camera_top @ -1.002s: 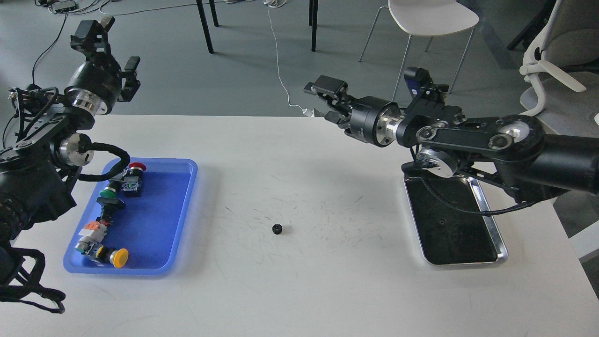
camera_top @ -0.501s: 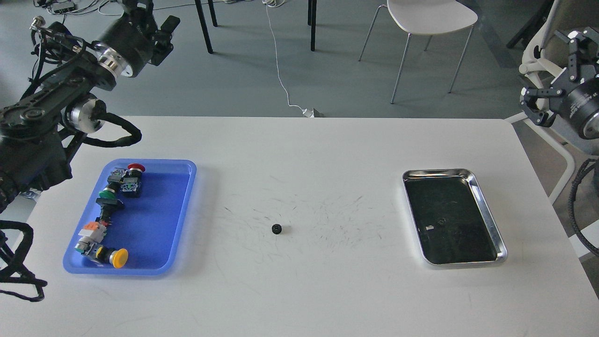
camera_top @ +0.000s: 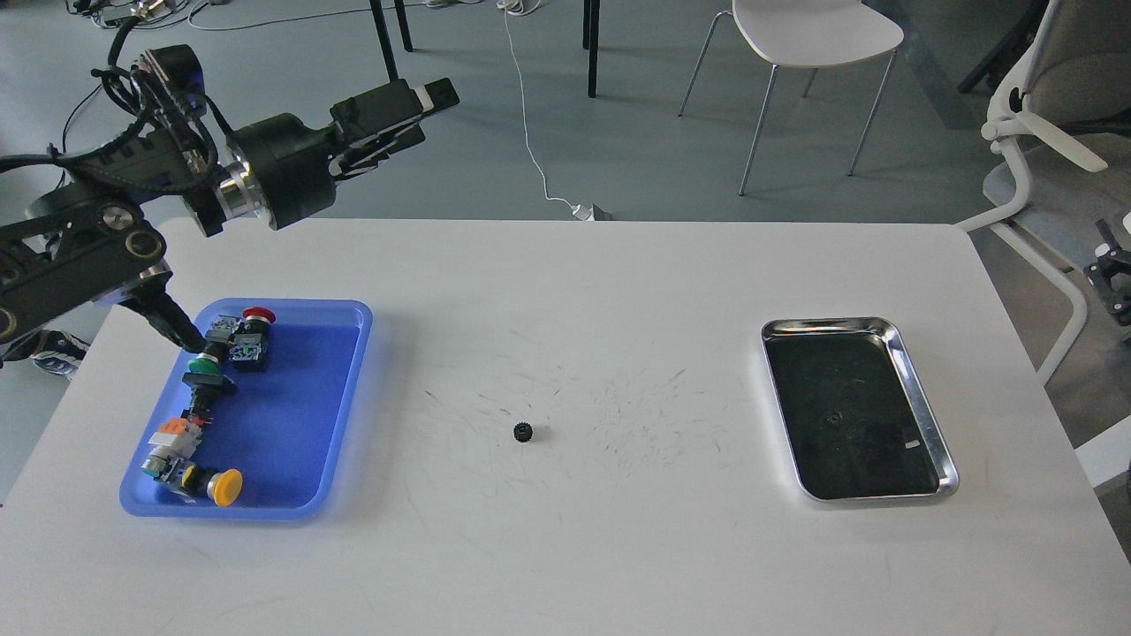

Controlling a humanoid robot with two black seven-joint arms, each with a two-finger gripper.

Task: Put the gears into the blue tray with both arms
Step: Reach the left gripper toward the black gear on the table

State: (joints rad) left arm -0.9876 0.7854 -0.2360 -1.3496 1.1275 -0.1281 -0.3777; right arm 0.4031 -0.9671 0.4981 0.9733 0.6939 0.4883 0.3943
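Black and tiny, one gear (camera_top: 522,432) lies alone on the white table (camera_top: 618,548), between the blue tray (camera_top: 300,415) on the left and the silver tray (camera_top: 919,402) on the right. The blue tray holds push buttons (camera_top: 216,397) with red, green and yellow caps. The left gripper (camera_top: 402,119) hangs above the table's far left edge, its fingers wide apart, holding nothing. A dark bit of the right gripper (camera_top: 1115,283) peeks in at the right edge; one cannot tell how its fingers stand.

One gear (camera_top: 522,432), two trays — blue tray (camera_top: 292,424), silver tray (camera_top: 923,402) — three capped push-button switches (camera_top: 212,389).
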